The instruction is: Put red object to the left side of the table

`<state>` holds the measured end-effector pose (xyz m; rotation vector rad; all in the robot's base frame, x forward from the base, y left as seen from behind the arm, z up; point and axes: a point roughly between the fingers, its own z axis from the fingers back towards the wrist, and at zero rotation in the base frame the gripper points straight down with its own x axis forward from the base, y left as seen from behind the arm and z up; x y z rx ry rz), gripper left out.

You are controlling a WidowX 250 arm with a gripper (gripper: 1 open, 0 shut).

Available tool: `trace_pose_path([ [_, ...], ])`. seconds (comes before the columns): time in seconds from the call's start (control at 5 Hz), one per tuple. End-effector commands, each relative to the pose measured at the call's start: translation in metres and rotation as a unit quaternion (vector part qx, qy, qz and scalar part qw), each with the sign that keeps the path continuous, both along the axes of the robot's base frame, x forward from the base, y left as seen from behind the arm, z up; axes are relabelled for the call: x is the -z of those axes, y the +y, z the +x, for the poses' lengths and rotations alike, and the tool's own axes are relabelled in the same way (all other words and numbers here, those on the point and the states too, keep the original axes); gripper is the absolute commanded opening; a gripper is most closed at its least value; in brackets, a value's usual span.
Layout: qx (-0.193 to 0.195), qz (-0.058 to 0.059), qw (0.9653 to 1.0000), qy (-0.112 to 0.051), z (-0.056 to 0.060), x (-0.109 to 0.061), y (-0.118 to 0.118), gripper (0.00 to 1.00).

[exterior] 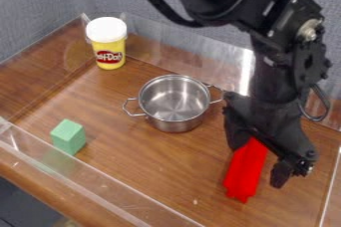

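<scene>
Brown wood makes up the surface (80, 97), with low clear walls around it. On the right near side lies the red object (245, 170), a long red bar. Right over it hangs the black end effector (261, 163), its two fingers wide apart, one on each side of the bar's far end. A steel pot (174, 103) sits in the middle. A green cube (68, 136) sits at the near left. A yellow tub (107, 43) stands far back.
</scene>
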<state>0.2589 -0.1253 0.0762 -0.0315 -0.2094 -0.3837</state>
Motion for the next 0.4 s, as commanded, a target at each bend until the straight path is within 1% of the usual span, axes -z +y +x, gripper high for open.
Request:
trace_pose_path([
  [0.0,-0.009,-0.011,0.9998,-0.01,0.005,-0.0001,0.0048,1.0],
  [0.2,-0.013,-0.016,0.9998,-0.007,0.0064,0.0095,0.0088,1.0],
])
